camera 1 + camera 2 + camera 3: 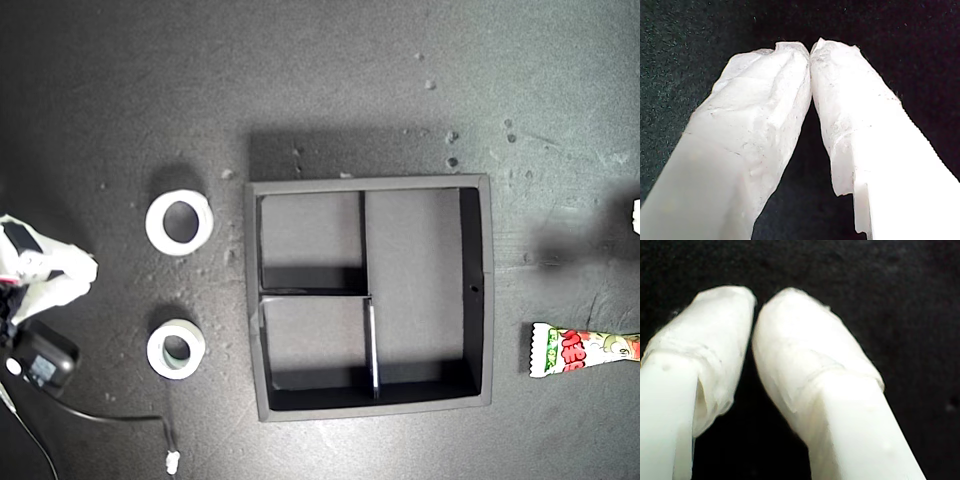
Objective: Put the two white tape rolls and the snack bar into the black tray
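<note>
The square black plastic tray (pixel 476 290) is sitting mid-surface, its three compartments holding nothing. Two white ring-shaped tape rolls are lying beside it toward the exterior view's left edge: the larger flatter roll (pixel 179 222) farther back, the smaller thicker roll (pixel 176 348) nearer. The green, white and red wrapped snack bar (pixel 585 351) is resting at the exterior view's right edge. My first gripper (pixel 810 48) and my second gripper (pixel 754 304) are both clenched on nothing, over bare dark surface.

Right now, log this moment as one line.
stage: start | black tray: empty | tape rolls: on mat | snack bar: on mat | my first gripper: shut, empty | my second gripper: shut, empty
</note>
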Robot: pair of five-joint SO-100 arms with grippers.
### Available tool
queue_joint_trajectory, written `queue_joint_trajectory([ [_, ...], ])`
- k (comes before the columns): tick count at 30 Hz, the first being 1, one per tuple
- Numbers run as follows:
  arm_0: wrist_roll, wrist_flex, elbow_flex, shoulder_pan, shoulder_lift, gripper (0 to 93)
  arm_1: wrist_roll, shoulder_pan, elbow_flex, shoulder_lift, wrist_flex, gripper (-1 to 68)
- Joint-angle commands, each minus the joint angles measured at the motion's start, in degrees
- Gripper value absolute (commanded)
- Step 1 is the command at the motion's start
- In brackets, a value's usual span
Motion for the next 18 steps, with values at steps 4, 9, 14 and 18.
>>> queue_joint_trajectory([
  [4,-6.2,-0.2,3.3,3.0,2.7,0.1,-10.5,0.3,0.6,0.1,-7.9,0.0],
  [9,-7.3,-3.3,3.3,3.3,2.7,0.2,-14.1,-3.4,0.6,0.1,-18.6,0.0],
  [14,-20.7,-1.9,3.3,4.3,2.7,2.5,-31.6,-8.3,0.6,0.1,-27.4,-0.1],
  [18,-8.0,-9.3,3.3,7.1,2.8,0.2,-33.0,-10.7,0.6,0.1,-32.2,-0.1],
])
